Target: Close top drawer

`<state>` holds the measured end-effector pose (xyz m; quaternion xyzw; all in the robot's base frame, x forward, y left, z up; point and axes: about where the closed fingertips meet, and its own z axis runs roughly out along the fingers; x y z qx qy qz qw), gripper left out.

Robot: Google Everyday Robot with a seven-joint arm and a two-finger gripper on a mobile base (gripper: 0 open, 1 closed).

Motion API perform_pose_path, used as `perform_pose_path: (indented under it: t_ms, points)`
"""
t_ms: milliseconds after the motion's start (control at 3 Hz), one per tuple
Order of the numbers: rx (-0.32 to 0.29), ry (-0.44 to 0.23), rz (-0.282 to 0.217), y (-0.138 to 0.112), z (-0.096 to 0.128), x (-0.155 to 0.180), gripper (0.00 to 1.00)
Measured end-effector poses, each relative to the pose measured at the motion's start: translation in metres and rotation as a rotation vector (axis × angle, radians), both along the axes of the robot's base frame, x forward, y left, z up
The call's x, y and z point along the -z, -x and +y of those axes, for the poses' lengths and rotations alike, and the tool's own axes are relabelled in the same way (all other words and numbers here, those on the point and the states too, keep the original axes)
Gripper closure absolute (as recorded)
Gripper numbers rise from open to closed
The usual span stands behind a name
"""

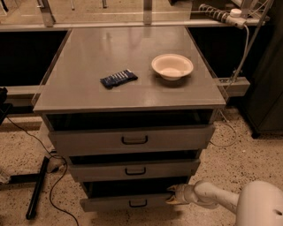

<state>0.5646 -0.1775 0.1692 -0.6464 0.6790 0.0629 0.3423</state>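
Note:
A grey cabinet (128, 95) with three drawers stands in the middle of the camera view. The top drawer (132, 139) is pulled out a little, with a dark gap above its front and a black handle (134, 140). The middle drawer (132, 170) and bottom drawer (128, 202) are also out. My gripper (173, 195) is low at the right, at the right end of the bottom drawer's front, well below the top drawer. My white arm (221, 201) reaches in from the lower right corner.
On the cabinet top lie a dark blue snack packet (118, 78) and a cream bowl (172, 66). A black stand leg (36, 187) and cables lie on the speckled floor at the left. A power strip (221, 13) sits on the rail at the back right.

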Motion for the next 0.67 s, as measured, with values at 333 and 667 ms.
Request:
perform_pose_path:
  t_ms: [333,667]
  points:
    - [0.000,0.000,0.000,0.0000,0.0000,0.0000,0.58]
    - [0.004,-0.004,0.030,0.0048,-0.0007,0.0045,0.35]
